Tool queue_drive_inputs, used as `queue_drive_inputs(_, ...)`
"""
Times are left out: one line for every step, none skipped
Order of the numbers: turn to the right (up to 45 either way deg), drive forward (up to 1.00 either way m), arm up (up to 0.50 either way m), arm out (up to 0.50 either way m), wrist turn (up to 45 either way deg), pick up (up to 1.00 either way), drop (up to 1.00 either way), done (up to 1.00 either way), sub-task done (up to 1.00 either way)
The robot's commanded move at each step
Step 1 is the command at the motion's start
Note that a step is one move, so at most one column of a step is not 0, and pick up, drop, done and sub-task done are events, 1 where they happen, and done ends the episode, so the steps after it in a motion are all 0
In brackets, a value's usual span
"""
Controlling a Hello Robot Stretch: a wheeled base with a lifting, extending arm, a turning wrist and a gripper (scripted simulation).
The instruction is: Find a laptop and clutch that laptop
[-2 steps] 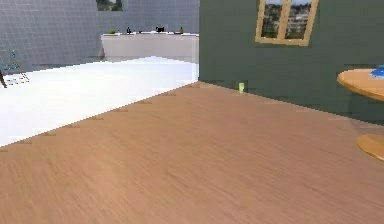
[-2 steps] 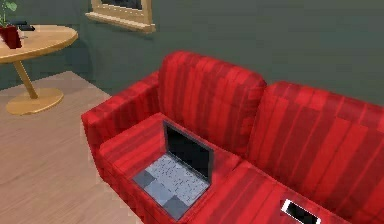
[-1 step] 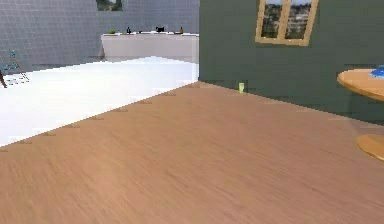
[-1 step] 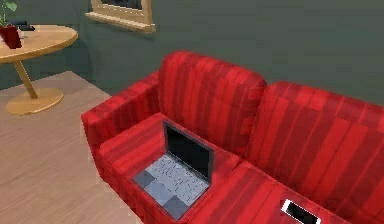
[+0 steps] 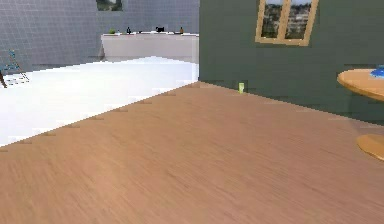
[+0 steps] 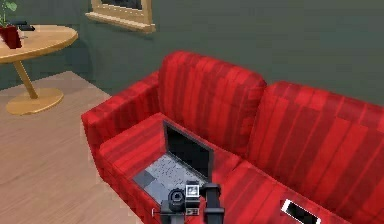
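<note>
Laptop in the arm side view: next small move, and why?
Probably extend the arm slightly, to bring the gripper onto the open laptop. It lies on the red sofa's seat, screen up, and the gripper shows at its near edge; whether they touch cannot be told.

Gripper (image 6: 181,198) at arm (image 6: 213,204) tip

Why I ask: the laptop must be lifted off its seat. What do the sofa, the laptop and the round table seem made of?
Sofa: red upholstery, probably fabric, matte, with ribbed stripes. Laptop: grey deck and dark screen, plastic or metal, which one is hard to tell; smooth and dull. Round table: likely wood, judging by its warm tan top and pedestal; smooth finish.
</note>
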Motion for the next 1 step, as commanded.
queue_drive_inputs(0.0, 0.0, 0.0, 0.0, 45.0, 0.0, 0.0, 0.0, 0.0)
